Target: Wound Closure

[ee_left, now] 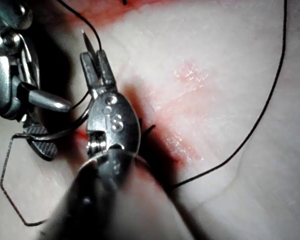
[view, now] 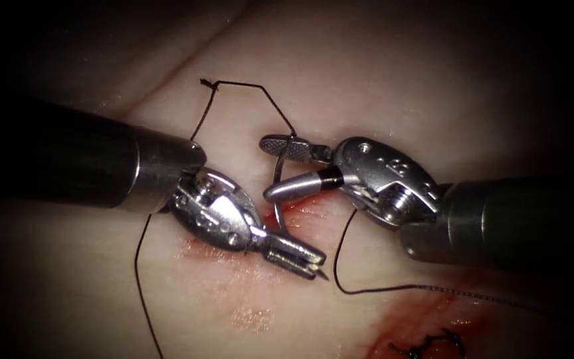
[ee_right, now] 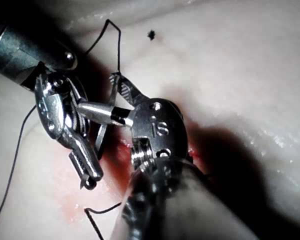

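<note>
The curved needle (view: pixel 278 174) is held above the red cut (view: pixel 300 207) in the tissue. Its middle passes over the cut, free of the tissue. My left tool (view: pixel 307 262) is shut on the needle just behind its point, which pokes out past the jaws on the cut's near side (ee_left: pixel 85 39). My right tool (view: pixel 267 168) stands open, one jaw on each side of the needle's tail part without gripping it. In the right wrist view the needle (ee_right: pixel 101 136) runs between those open jaws. Dark thread (view: pixel 260 85) leaves the tail.
The thread passes over a small dark speck, drops behind the left shaft and runs down the tissue (view: pixel 142 279). Another strand (view: pixel 393 288) loops below the right tool and trails right. Finished dark stitches (view: pixel 426 346) sit in red fluid lower right.
</note>
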